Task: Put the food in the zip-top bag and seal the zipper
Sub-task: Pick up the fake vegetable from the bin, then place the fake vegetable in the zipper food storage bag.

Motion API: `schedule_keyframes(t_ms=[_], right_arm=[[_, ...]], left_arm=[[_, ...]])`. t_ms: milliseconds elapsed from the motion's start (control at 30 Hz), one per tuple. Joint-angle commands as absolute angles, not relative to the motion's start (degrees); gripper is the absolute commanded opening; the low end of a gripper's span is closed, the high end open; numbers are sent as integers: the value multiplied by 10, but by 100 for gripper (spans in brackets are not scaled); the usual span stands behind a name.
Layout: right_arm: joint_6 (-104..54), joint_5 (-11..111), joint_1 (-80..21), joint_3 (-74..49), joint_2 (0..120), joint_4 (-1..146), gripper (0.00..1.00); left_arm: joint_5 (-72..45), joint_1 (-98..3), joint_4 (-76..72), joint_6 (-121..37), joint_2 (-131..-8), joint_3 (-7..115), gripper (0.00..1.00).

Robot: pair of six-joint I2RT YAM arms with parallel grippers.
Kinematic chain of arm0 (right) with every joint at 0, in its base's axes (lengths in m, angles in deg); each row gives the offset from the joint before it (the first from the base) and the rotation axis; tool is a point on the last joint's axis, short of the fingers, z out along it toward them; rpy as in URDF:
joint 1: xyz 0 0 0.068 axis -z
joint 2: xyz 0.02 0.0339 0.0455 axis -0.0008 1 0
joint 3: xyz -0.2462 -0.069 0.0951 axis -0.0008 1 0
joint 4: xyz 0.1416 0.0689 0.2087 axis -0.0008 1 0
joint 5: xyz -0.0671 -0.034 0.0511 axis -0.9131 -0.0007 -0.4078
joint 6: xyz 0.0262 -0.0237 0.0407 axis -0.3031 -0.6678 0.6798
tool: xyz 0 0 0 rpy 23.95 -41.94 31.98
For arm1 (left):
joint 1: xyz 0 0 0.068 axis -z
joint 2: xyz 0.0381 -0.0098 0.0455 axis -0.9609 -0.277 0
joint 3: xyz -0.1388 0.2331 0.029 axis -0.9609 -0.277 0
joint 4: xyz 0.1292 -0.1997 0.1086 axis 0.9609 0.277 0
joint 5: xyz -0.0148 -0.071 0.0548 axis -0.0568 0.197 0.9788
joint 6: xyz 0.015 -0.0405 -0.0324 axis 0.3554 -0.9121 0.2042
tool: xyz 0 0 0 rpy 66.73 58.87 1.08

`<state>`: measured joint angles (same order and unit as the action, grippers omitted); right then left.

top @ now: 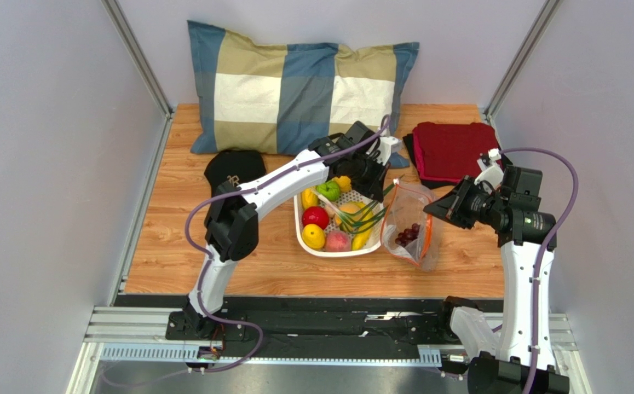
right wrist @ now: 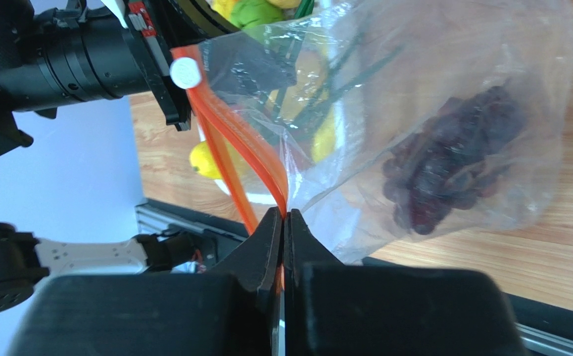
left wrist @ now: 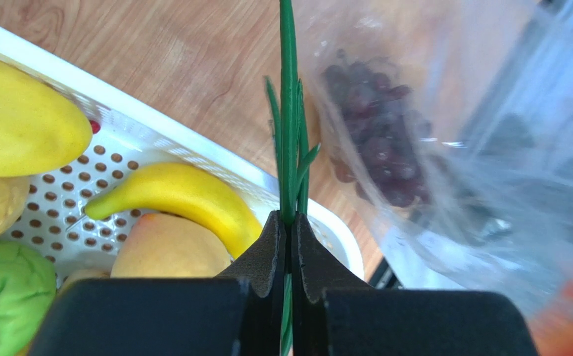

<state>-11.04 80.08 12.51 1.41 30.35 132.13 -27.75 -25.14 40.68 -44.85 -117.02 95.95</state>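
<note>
Left gripper (left wrist: 288, 219): clenched on green scallions (left wrist: 289, 133) above the basket (left wrist: 193, 141) rim.
Right gripper (right wrist: 283, 219): pinching the zipper (right wrist: 246, 152), holding the zip-top bag (right wrist: 431, 67) up beside the basket, toward the table's (top: 213, 263) near edge.
Bagged: grapes (right wrist: 445, 163).
Risk: the limp stalks could snag the bag's mouth and fold it shut.

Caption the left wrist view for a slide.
Left pincer shut on thin green scallion stalks over the white perforated plastic basket, beside the clear crinkly plastic bag holding dark purple grapes.
</note>
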Motion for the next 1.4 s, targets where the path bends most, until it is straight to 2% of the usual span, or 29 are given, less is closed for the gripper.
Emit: schedule_keyframes(t_ms=[0,300,600,700,767,1000,1367], right_arm=[[-75,886,128,3,296,1275,0],[-53,914,128,-9,289,1267,0],[43,990,128,-1,293,1191,0],[78,1011,127,11,295,1163,0],[86,1014,128,27,300,1158,0],[137,1045,128,102,337,1094,0],[139,1062,129,112,372,1084,0]], left_arm=[[-323,-265,382,-473,-1076,958,0],[-359,-335,357,-533,-979,949,0],[-462,-389,173,-617,-877,930,0],[-519,-389,74,-675,-855,910,0],[-542,-388,-42,-762,-845,887,0],[-574,-322,-174,-834,-855,873,0],[-571,-210,-338,-944,-905,833,0]])
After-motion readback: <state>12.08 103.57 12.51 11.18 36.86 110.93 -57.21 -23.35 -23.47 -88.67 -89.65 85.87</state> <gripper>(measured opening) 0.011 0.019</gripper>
